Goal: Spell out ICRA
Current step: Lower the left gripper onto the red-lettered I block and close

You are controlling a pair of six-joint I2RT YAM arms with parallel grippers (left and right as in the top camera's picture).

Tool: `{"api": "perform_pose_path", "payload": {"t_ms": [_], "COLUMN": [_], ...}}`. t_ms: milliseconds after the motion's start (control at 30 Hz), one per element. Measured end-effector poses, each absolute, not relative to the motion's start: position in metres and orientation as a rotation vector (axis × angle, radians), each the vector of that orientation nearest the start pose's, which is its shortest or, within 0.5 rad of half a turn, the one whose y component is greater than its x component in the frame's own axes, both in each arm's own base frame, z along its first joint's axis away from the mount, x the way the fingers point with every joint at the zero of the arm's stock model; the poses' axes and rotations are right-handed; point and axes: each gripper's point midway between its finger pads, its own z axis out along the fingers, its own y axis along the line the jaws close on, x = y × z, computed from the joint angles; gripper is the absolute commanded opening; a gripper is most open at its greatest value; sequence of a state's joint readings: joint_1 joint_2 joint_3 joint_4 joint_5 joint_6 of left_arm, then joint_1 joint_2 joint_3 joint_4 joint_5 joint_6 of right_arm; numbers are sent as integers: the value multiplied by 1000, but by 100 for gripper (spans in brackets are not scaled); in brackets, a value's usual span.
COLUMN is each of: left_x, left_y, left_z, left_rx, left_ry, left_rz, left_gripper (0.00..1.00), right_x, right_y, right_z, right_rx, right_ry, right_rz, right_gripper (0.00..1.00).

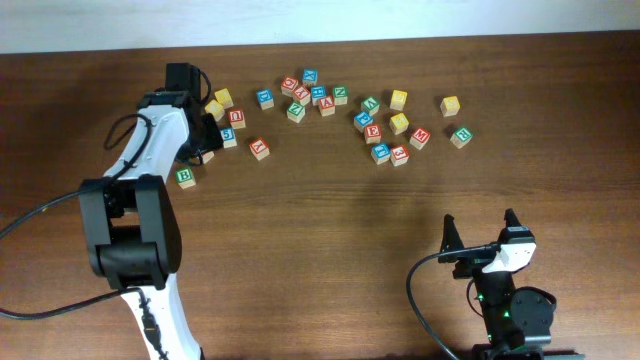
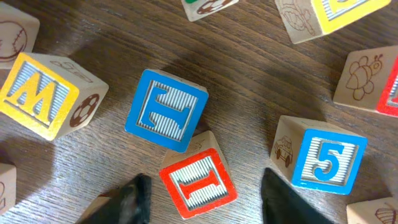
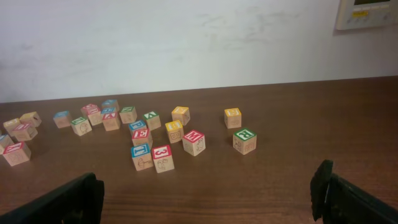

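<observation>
Left gripper (image 2: pixel 205 186): jaws parted, one finger on each side of the red I cube (image 2: pixel 198 182); a sliver of table shows between each finger and the cube, nothing clamped.
Right gripper (image 3: pixel 208 186): jaws spread wide, nothing between them; raised well above the near right of the table (image 1: pixel 300 250), well apart from every cube.
Red I cube: flat on the wood, letter face up, at the left end of the scatter.
Blue-lettered cube (image 2: pixel 166 111): just beside the I cube, on its far side in the left wrist view; contact cannot be told.
Yellow-faced cube (image 2: pixel 40 93): left of the blue one, tilted in the view, a ball drawn on its side.
Blue 5 cube (image 2: pixel 326 162): right of the I cube, beyond the right finger.
Green cube (image 3: pixel 244 140): at the right end of the scatter, a yellow cube just behind it; letter reads like an R, not certain.
C and A cubes: not told apart, letters too small among the loose band of cubes across the far half of the table.
</observation>
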State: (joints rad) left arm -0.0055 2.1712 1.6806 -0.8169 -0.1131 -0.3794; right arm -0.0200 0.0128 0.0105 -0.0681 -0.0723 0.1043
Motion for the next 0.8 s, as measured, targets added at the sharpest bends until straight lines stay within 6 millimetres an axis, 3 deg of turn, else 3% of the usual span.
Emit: {"api": "perform_pose_path", "payload": {"t_ms": [267,533,800], "left_x": [477,479,476], "left_y": [18,20,20], "left_z": [32,21,20], "left_rx": [-590,-611,-615], "left_ry": [2796,2767,2778], "left_rz": [89,97,101], "left_gripper": [38,24,30], "right_x": [246,246,246], "right_y": [7,7,7], "right_z": [159,159,159], "right_rx": [47,48,47], "right_ry": [1642,1642,1642], "right_rz": [124,125,124], "right_gripper": [98,98,98]}}
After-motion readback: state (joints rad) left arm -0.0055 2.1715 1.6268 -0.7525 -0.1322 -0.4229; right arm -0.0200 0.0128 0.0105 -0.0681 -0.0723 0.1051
